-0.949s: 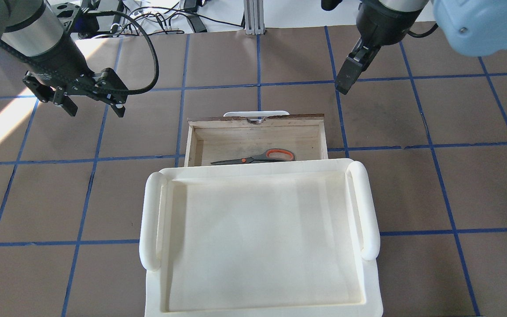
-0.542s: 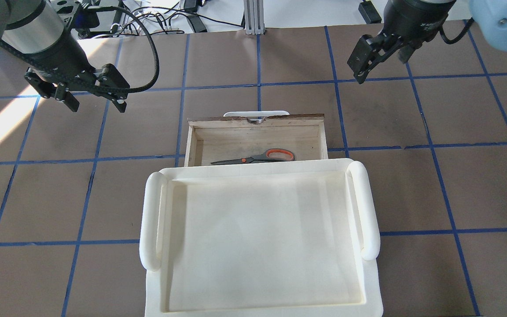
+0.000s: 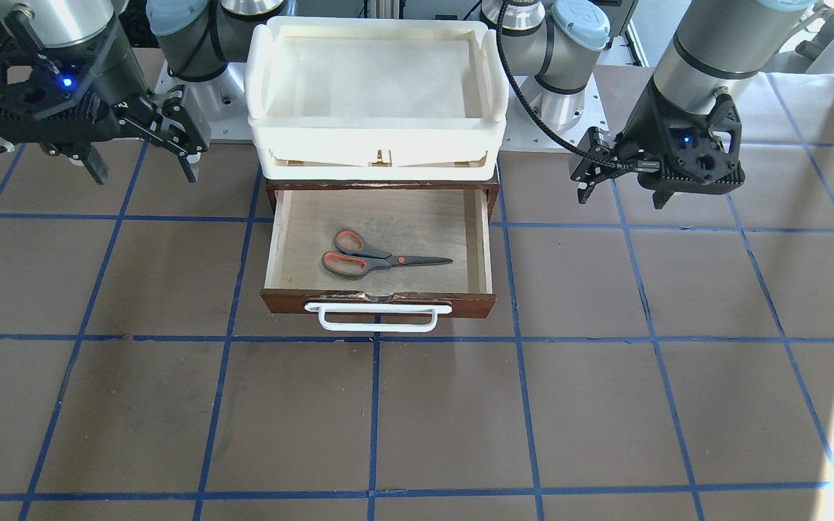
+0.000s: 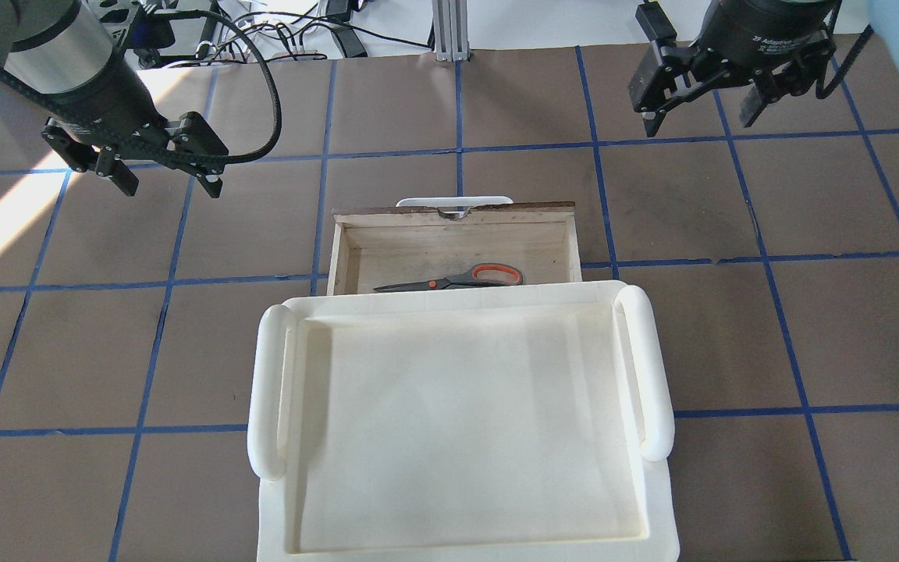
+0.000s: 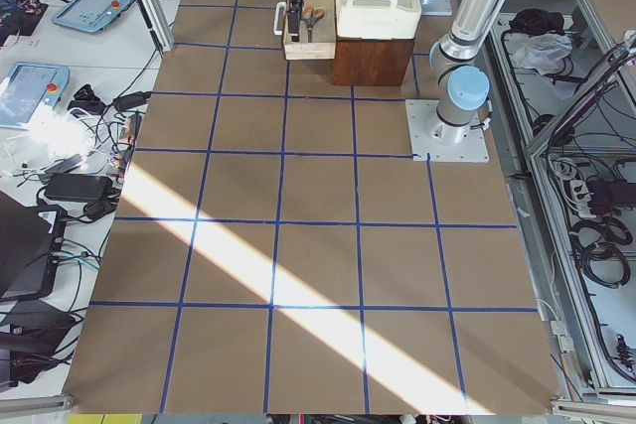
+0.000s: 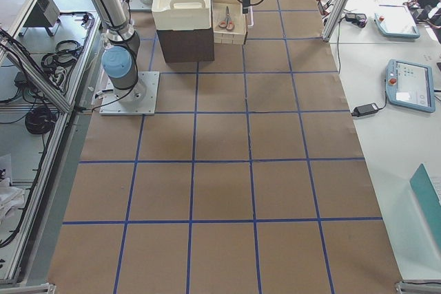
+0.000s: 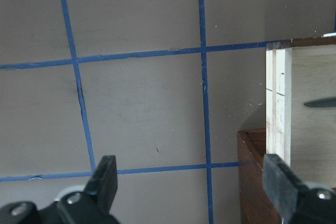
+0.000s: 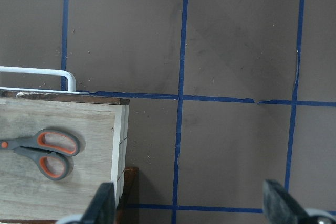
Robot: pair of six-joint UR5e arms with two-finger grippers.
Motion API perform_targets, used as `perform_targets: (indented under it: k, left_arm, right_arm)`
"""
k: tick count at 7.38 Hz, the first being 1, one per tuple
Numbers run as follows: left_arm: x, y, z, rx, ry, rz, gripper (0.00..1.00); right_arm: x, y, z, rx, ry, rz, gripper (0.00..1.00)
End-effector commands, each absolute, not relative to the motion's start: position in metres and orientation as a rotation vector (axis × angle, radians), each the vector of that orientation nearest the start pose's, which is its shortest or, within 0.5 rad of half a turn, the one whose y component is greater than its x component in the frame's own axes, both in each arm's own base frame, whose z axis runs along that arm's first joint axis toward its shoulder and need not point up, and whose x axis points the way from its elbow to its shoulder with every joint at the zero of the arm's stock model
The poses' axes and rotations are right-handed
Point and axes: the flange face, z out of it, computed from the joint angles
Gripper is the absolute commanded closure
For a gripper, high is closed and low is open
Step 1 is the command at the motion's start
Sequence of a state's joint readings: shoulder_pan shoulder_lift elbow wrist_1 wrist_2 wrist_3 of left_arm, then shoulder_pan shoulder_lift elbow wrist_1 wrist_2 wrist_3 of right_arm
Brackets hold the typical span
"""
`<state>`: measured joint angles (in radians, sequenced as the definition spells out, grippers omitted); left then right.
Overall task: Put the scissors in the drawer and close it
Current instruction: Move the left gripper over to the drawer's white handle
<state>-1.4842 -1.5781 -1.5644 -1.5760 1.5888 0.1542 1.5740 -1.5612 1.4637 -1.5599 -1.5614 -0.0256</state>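
Both grippers hung wide open with nothing held: left gripper (image 4: pixel 171 187), right gripper (image 4: pixel 699 119). Scissors (image 3: pixel 377 257) lay flat inside the drawer (image 3: pixel 276 246), between the two grippers, nearer the robot base than either and well apart from both. Drawer stood pulled out, white handle (image 3: pixel 377 325) facing away from the base. Scissor grips pointed toward the right gripper's side, blades toward the left gripper's. Tray (image 4: pixel 457 300) sat on the cabinet (image 5: pixel 373 62) behind the drawer, further from both grippers. Left wrist view caught only a blade tip past the drawer wall.
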Motion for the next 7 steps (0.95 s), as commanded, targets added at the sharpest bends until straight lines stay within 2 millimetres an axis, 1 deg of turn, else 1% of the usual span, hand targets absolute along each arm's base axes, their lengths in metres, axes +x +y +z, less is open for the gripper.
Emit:
perform_targets:
  k: [1,2,3,4,6,7]
  left_arm:
    - [-0.084,-0.506,0.487,0.084,3.121,0.008,0.0]
    - [-0.083,-0.513,0.484,0.101,3.127,-0.009,0.0]
    - [-0.083,-0.518,0.485,0.097,3.112,-0.069,0.0]
    - [-0.088,-0.519,0.483,0.064,3.12,-0.067,0.0]
    - [-0.088,-0.524,0.476,0.0,3.119,-0.062,0.0]
    - [-0.09,-0.536,0.473,-0.05,3.145,-0.095,0.0]
  right_arm:
    - [0.134,-0.501,0.534,0.042,3.127,-0.132,0.0]
    - [0.134,-0.501,0.534,0.04,3.127,-0.127,0.0]
    - [0.134,-0.501,0.532,0.042,3.126,-0.125,0.0]
    - [0.133,-0.501,0.529,0.05,3.126,-0.117,0.0]
    - [0.132,-0.501,0.53,0.059,3.125,-0.124,0.0]
    - [0.132,-0.501,0.531,0.062,3.125,-0.127,0.0]
